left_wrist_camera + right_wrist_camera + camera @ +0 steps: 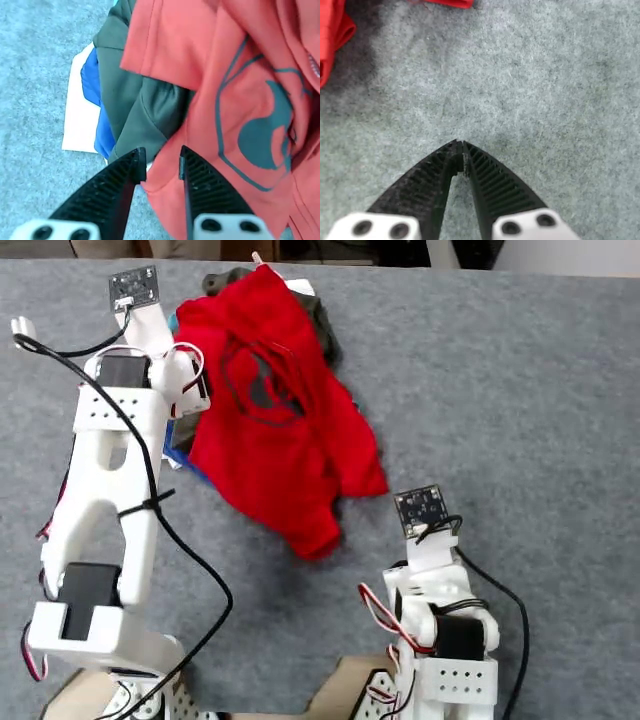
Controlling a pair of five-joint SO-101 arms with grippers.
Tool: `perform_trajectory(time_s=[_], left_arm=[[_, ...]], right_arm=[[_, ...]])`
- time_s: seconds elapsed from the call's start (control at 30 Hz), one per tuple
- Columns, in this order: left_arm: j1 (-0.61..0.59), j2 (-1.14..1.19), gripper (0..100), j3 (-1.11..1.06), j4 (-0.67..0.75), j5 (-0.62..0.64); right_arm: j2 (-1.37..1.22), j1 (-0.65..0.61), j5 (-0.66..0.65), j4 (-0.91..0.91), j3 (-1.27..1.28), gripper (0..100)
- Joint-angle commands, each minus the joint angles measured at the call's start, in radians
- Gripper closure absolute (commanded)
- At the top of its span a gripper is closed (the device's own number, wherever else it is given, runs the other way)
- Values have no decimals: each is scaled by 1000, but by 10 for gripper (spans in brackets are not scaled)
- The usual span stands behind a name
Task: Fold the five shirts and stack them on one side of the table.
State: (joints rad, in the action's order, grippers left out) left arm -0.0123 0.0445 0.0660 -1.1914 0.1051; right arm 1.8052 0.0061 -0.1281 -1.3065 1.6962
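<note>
The grey felt counter (520,390) carries everything. On it, the red shirt (275,440) sprawls unfolded and rumpled, draped over a heap of other garments at the far left and trailing toward the middle. The left arm (110,470) stretches out to that heap, while the right arm (440,620) sits tucked near the front edge. Under the red shirt lies a dark olive shirt (135,105), then a blue shirt (95,100), then a white one (80,115) flat on the felt. Five colours are visible, with a bit of teal showing a fifth shirt.

The left pincer (161,157) is released, its jaws a little apart and gripping nothing, poised right over the spot where the red hem meets the olive fabric. The right pincer (461,145) is clenched on nothing above bare felt, near the red shirt's edge.

The likely risk is that closing here pinches both the red and the olive layers, so lifting drags the heap apart. Pulling with one arm alone, while the right stays idle, could also bunch the red shirt further rather than spread it flat.
</note>
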Motion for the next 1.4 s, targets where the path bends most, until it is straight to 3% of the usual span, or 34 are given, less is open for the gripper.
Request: perform_trajectory(time_s=[0.0, 0.47, 0.6, 0.77, 1.17, 1.37], left_arm=[[-14, 58, 874, 57, 15, 11], [-12, 320, 881, 180, 9, 11], [-14, 335, 985, 203, 9, 43], [-14, 335, 981, 249, 2, 80], [-15, 335, 981, 620, -330, 87], [-95, 335, 981, 772, -423, 83]], right_arm=[[90, -1, 9, -6, -5, 994], [90, -1, 9, -6, -5, 994], [90, -1, 9, -6, -5, 994], [90, -1, 9, -6, -5, 994], [90, -1, 9, -6, -5, 994], [90, -1, 9, -6, -5, 994]])
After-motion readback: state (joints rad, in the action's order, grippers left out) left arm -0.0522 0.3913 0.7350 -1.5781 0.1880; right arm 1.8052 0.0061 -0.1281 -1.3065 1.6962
